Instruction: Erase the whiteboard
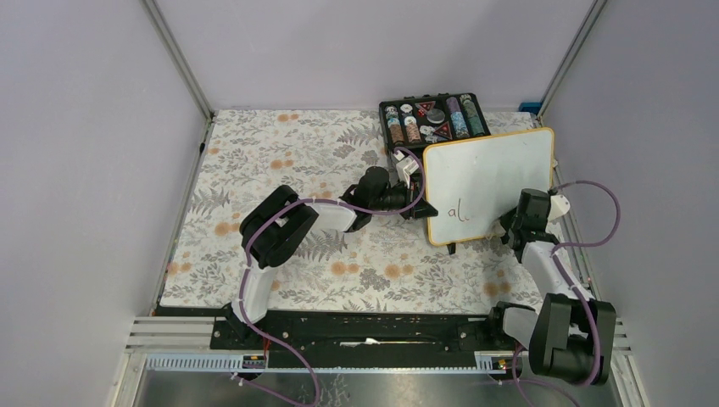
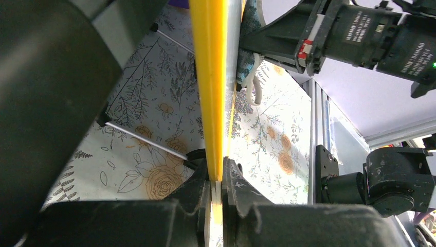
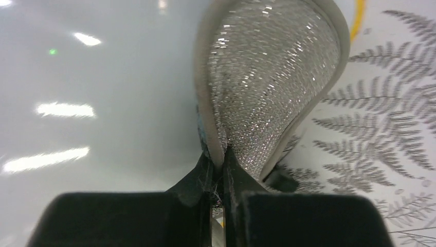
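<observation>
The whiteboard (image 1: 490,182), white with a yellow-orange frame, is held tilted up at the right of the table. Faint writing shows near its lower left. My left gripper (image 1: 421,208) is shut on its left edge; in the left wrist view the yellow frame (image 2: 208,77) runs edge-on between my fingers (image 2: 218,188). My right gripper (image 1: 511,222) is at the board's lower right, shut on a silvery scouring sponge (image 3: 272,87) with a grey rim. The sponge is pressed against the white board face (image 3: 103,103).
A black case of coloured chips (image 1: 433,117) stands behind the board at the back edge. The table has a floral cloth (image 1: 288,170). Grey walls enclose the left and right sides. The right arm's body (image 2: 370,36) is at the front right of the board.
</observation>
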